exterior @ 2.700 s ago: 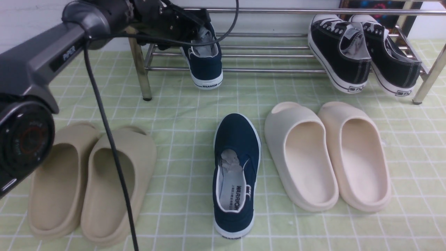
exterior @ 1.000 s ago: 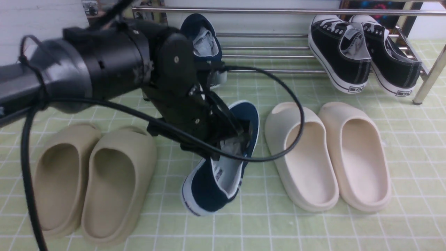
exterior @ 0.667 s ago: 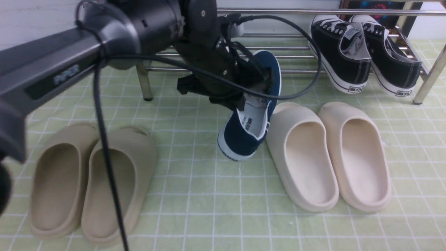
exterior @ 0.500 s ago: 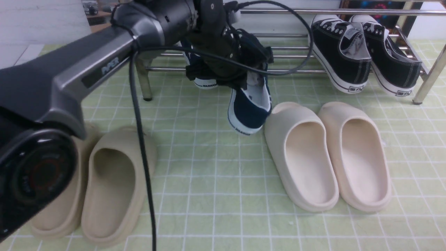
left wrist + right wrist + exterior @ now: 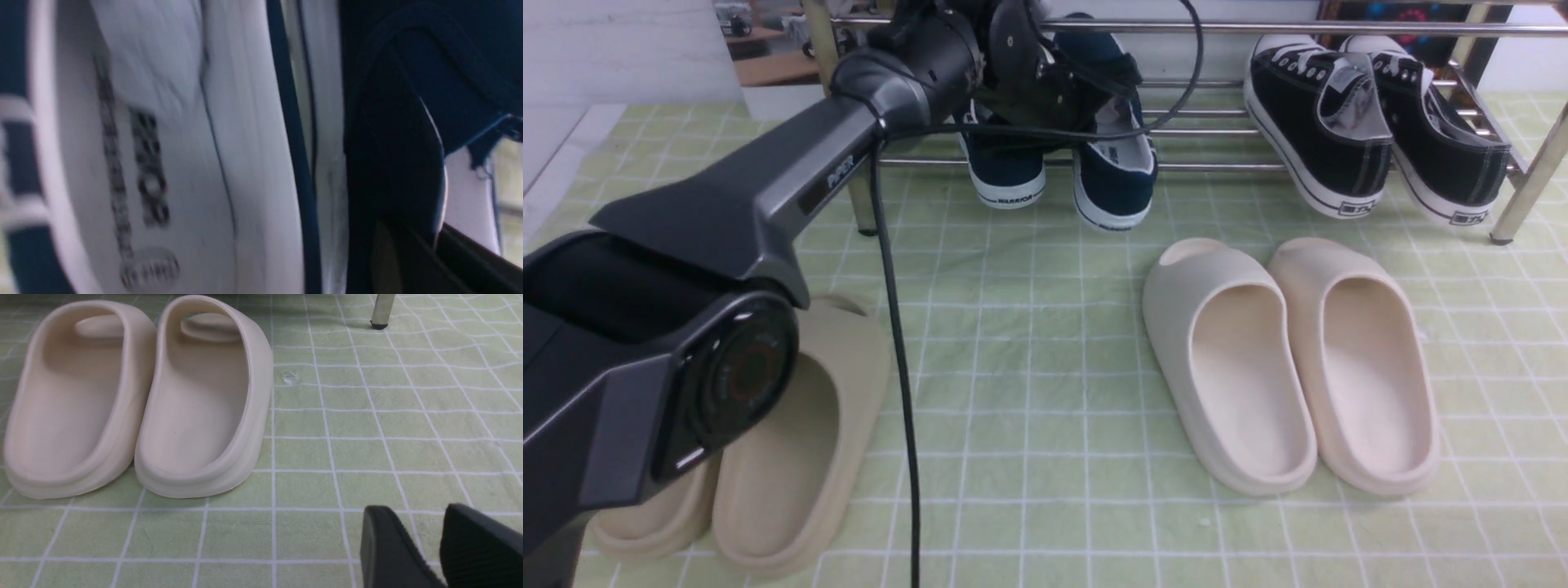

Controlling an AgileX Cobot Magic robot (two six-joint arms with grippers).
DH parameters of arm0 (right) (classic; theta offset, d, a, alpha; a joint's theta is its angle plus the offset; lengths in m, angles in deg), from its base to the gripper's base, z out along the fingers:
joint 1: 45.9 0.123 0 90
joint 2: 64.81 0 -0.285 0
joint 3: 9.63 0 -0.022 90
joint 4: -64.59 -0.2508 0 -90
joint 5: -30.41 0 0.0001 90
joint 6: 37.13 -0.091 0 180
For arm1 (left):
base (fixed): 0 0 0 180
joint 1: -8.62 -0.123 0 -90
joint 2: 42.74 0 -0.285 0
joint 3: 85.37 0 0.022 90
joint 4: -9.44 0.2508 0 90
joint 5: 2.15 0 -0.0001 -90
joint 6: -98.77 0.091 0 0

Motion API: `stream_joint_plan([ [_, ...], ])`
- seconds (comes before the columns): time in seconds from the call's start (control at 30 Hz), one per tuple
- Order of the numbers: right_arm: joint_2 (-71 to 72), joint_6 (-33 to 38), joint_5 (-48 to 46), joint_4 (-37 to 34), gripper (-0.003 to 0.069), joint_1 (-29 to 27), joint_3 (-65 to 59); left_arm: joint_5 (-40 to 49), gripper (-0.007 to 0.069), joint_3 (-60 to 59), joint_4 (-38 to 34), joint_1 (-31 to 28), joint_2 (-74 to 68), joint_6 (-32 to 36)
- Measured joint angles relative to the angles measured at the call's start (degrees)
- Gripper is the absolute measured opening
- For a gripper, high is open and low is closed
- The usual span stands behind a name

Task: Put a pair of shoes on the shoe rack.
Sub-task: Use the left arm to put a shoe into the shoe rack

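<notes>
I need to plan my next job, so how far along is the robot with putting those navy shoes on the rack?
Nearly finished. One navy slip-on already sits on the rack, heel toward the camera. The second slip-on is in the left gripper, right beside the first at the rack's bars. Probably left: settling it there, letting go and backing the arm away.

We see two navy shoes close up, side by side.
In one shoe (image 5: 257, 163) we make out pale paper (image 5: 151, 53) over a white insole (image 5: 188, 204) with blurred black lettering, inside a white-edged opening; on the other shoe (image 5: 392, 163), our gripper (image 5: 435, 245) pinches the navy fabric by its thin white edge, and pale lining shows beyond the fold.
</notes>
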Motion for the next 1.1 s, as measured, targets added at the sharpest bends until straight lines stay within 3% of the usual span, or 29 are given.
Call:
stream_joint_plan([
  [0.33,0.0,0.0,0.0,0.0,0.0239,0.0,0.0,-2.86,0.0027,0.23,3.07,-0.58,-0.02,1.08],
  [0.43,0.0,0.0,0.0,0.0,0.0239,0.0,0.0,-3.62,0.0093,0.29,4.11,-0.58,-0.02,2.33],
  [0.67,0.0,0.0,0.0,0.0,0.0239,0.0,0.0,-4.84,0.0327,0.86,4.68,-0.58,0.29,8.08],
  [0.77,0.0,0.0,0.0,0.0,0.0239,0.0,0.0,-1.3,0.0365,0.86,4.85,-1.01,0.92,8.97],
  [0.97,0.0,0.0,0.0,0.0,0.0239,0.0,0.0,5.54,0.0349,0.86,4.85,-1.52,3.23,10.66],
  [1.1,0.0,0.0,0.0,0.0,0.0239,0.0,0.0,9.34,0.0292,0.97,1.02,-1.52,5.98,12.88],
])
